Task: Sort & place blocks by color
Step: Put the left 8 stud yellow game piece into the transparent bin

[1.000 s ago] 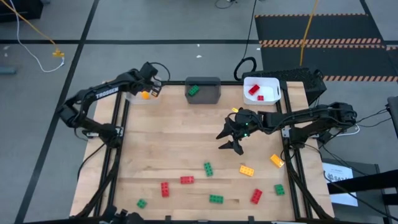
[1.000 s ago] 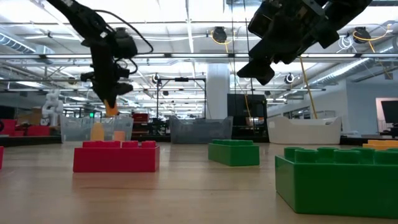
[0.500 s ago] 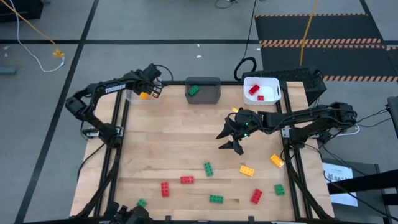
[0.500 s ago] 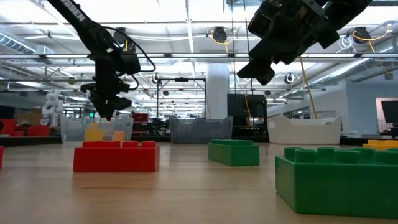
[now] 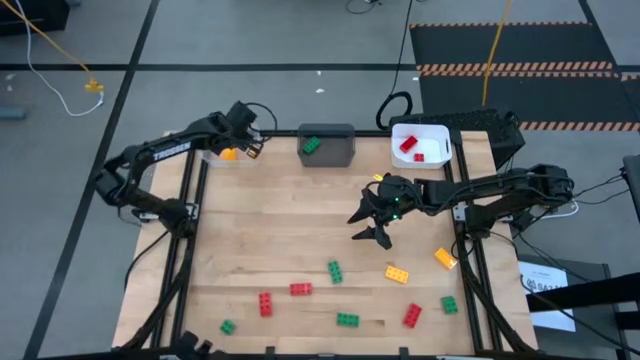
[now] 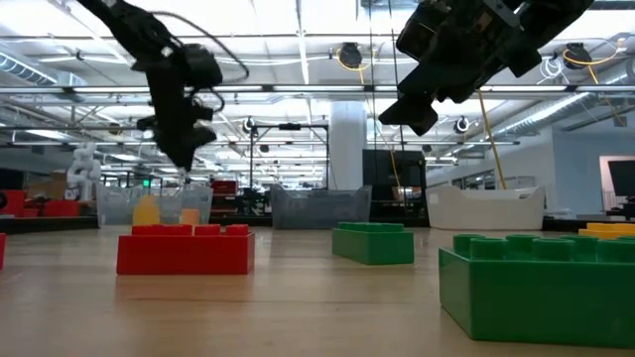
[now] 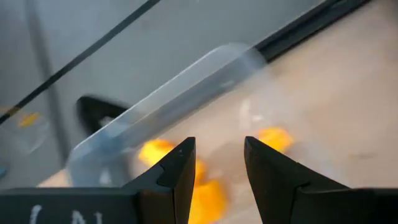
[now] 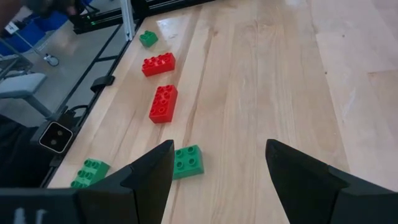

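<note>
Finds the left fingers partly spread and holding nothing above the clear plastic rectangular bin at the far left corner of the surface, with small orange studded plastic blocks lying inside that bin. Finds the right fingers spread wide and empty, hovering over the middle of the surface. Leaves loose red, green and orange studded blocks scattered along the near edge, well apart from all three bins. Risks clipping the clear bin's thin wall on the way out if the left fingers swing sideways before rising, which could shove or tip the light bin and spill the orange blocks. Risks a skewed grasp for the right fingers too: a descent off-centre on the orange rectangular block could pinch a corner and flick it towards the right edge, or nudge neighbouring blocks together. Risks a colour mix-up as well, since the dark grey rectangular bin with green and the white rectangular bin with red stand close together along the far edge.
</note>
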### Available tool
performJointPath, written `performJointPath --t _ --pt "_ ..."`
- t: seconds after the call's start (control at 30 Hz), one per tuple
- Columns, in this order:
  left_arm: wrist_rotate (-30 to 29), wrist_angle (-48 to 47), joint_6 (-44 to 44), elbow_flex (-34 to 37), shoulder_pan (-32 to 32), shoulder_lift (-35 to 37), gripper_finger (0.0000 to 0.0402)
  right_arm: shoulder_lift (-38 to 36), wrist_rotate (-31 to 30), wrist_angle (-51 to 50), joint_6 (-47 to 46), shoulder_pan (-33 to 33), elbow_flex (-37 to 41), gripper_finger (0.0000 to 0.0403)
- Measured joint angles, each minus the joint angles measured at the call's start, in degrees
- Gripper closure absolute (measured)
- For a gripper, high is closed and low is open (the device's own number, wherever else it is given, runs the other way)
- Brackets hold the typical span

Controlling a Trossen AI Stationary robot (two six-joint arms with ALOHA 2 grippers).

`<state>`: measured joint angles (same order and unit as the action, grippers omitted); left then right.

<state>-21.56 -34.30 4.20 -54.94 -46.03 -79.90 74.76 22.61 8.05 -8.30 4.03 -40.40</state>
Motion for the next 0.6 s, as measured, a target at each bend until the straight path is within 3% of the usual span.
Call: performJointPath --t 0.23,0.6 --pt "17.10 -0.23 0.81 -0.02 9.00 7.77 0.0261 0.00 -0.02 0.00 0.00 0.00 -0.02 0.0161" --pt "18.55 0.12 7.03 -0.02 35.09 9.40 0.0261 0.00 -0.02 -0.25 0.00 0.00 -0.02 0.0161"
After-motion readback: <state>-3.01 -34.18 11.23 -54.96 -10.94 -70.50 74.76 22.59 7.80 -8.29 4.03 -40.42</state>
